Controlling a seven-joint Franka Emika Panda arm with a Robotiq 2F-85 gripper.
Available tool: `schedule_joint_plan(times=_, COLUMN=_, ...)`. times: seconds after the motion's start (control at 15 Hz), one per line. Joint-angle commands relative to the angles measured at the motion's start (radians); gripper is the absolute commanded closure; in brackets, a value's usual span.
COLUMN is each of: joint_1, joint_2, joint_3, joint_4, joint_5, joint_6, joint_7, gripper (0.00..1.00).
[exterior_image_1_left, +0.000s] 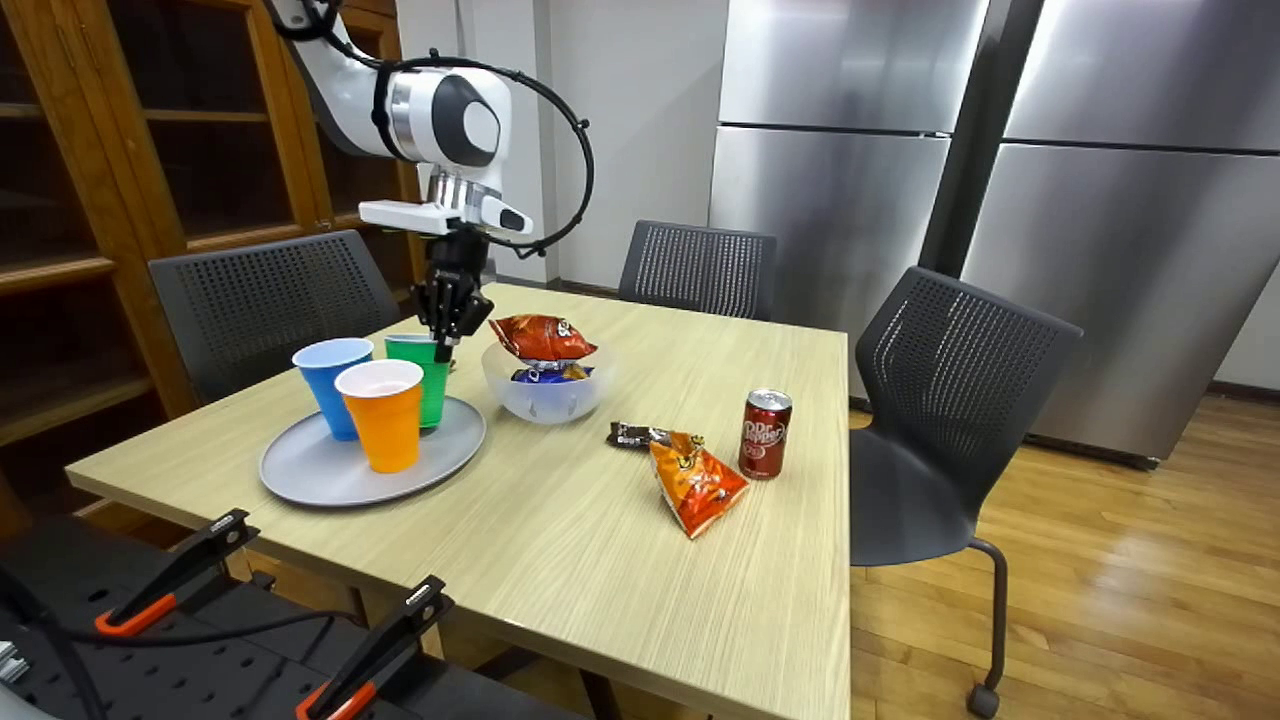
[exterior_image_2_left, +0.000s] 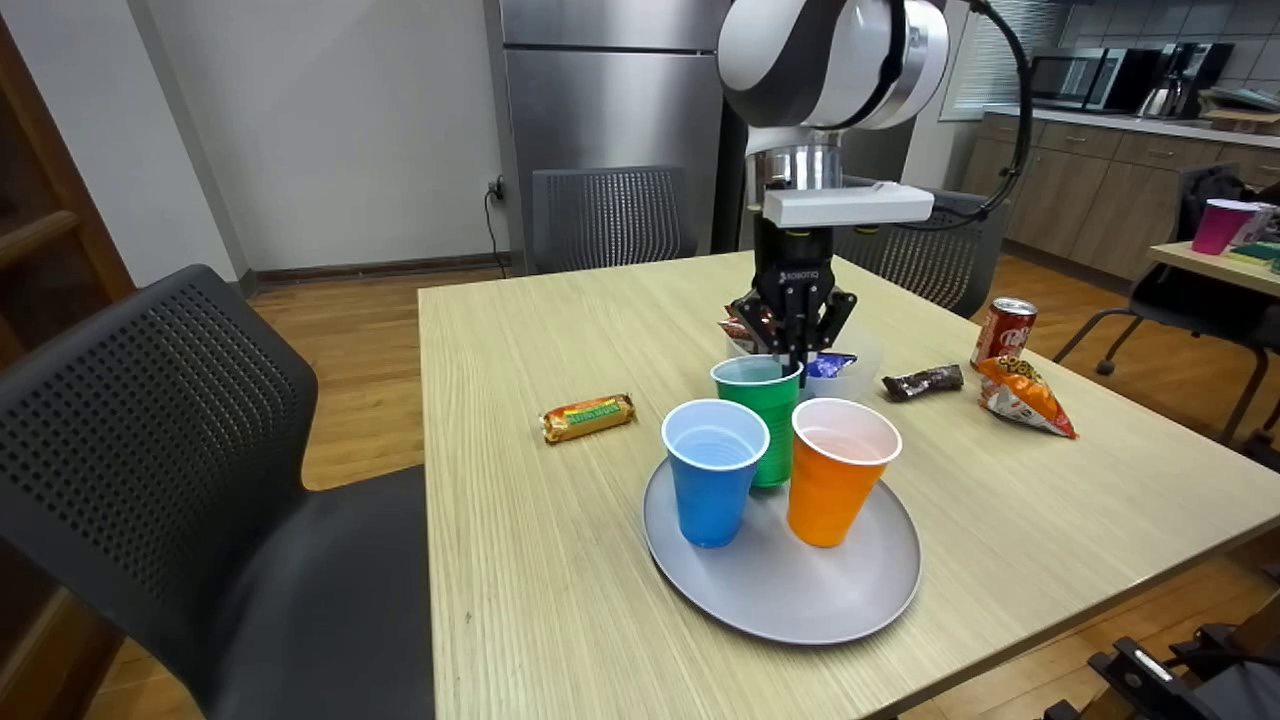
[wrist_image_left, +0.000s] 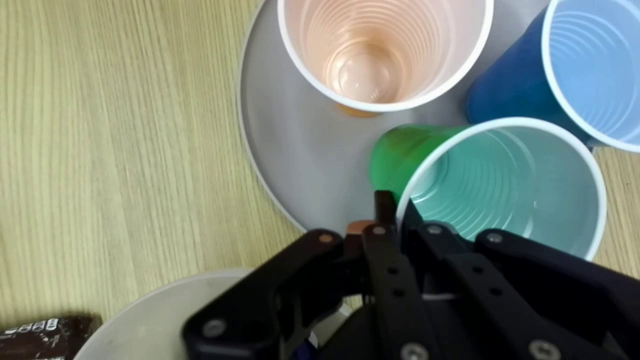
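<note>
A green cup (wrist_image_left: 495, 185) has the near part of its rim pinched between the fingers of my gripper (wrist_image_left: 399, 212), one finger inside the cup and one outside. In both exterior views the gripper (exterior_image_1_left: 443, 345) points down at the rim of the green cup (exterior_image_2_left: 768, 415). The cup's base is over a grey plate (exterior_image_2_left: 780, 600); I cannot tell whether it rests on it. Beside it on the plate stand an orange cup (exterior_image_2_left: 838, 485) and a blue cup (exterior_image_2_left: 713, 490), both upright. In the wrist view the orange cup (wrist_image_left: 370, 65) looks empty.
Close to the gripper is a frosted bowl (exterior_image_1_left: 545, 402) holding a red snack bag (exterior_image_1_left: 543, 338) and a blue packet. A dark bar (exterior_image_1_left: 636, 435), an orange chip bag (exterior_image_1_left: 695, 485) and a soda can (exterior_image_1_left: 766, 435) lie beyond. A gold-wrapped bar (exterior_image_2_left: 587, 417) and chairs are around.
</note>
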Motion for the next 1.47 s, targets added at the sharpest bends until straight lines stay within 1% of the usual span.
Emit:
schedule_joint_plan(times=0.0, joint_1=-0.02, joint_2=-0.001, joint_3=0.019, joint_4=-0.001, joint_5=0.019, joint_6=0.018, joint_7=-0.044, gripper=0.99)
schedule_joint_plan(times=1.07, joint_1=-0.037, joint_2=0.024, joint_3=0.029, joint_4=0.01, joint_5=0.036, joint_6=0.057, joint_7=-0.102, gripper=0.99)
schedule_joint_plan(times=1.4, joint_1=-0.036, joint_2=0.023, joint_3=0.029, joint_4=0.011, joint_5=0.033, joint_6=0.052, joint_7=-0.107, gripper=0.99)
